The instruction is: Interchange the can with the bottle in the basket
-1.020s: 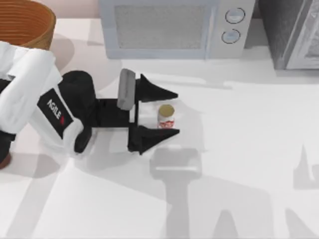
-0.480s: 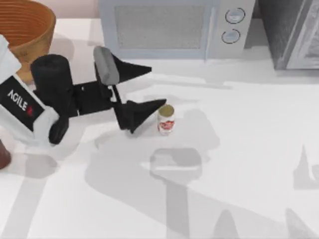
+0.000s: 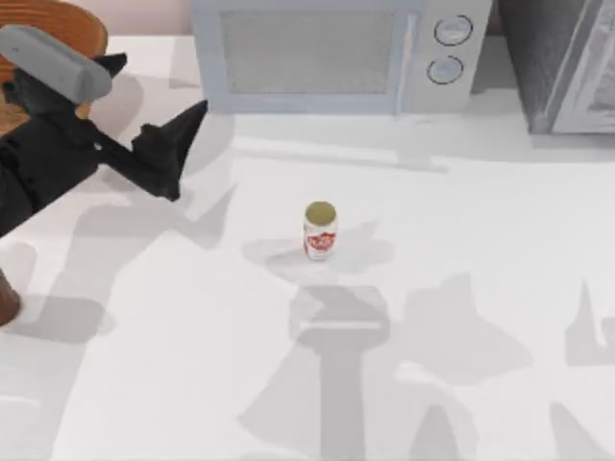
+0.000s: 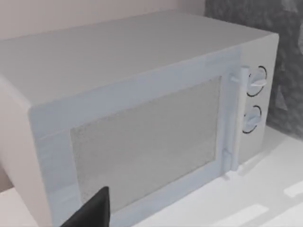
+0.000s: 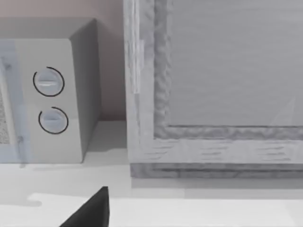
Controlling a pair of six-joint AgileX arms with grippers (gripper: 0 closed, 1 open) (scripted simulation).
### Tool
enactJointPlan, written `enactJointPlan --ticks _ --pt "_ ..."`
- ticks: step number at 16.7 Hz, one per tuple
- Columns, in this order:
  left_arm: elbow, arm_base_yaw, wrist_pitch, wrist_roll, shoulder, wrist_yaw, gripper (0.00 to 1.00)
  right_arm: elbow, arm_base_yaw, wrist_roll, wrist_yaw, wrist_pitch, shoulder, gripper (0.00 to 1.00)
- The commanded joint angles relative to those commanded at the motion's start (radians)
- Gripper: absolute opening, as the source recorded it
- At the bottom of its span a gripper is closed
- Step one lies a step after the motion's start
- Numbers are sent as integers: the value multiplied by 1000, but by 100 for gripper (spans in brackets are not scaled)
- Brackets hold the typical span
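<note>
The can (image 3: 320,230), white with red markings and a dull gold top, stands upright and alone on the white table near the middle. My left gripper (image 3: 163,81) hangs open and empty at the back left, well apart from the can and beside the basket (image 3: 69,13), whose orange-brown rim shows at the corner. One dark fingertip (image 4: 93,213) of it shows in the left wrist view. A dark reddish-brown bottle (image 3: 6,305) stands on the table at the left edge, cut off by the frame. My right gripper (image 5: 90,212) is out of the top view, facing the cabinet.
A pale microwave (image 3: 327,53) stands along the back of the table, its two knobs on the right side. A grey textured cabinet (image 3: 567,67) fills the back right corner. Arm shadows lie across the table around and in front of the can.
My left gripper, which stood open around the can, has drawn back and risen to the back left toward the basket. The can stays upright where it was.
</note>
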Motion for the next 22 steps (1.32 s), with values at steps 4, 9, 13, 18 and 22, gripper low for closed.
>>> enactJointPlan --ticks 4,9,13,18,22 --pt "-148 -7 -165 -2 -327 -123 100 0 0 0 0 0 0 100" --pt "-321 -4 -358 -15 -692 -255 100 0 0 0 0 0 0 100" --pt "-439 39 -515 -39 -1068 -361 100 0 0 0 0 0 0 100" --pt "-545 118 -697 -80 -1369 -468 100 0 0 0 0 0 0 100" --pt "-572 158 -751 -93 -1440 -509 100 0 0 0 0 0 0 100"
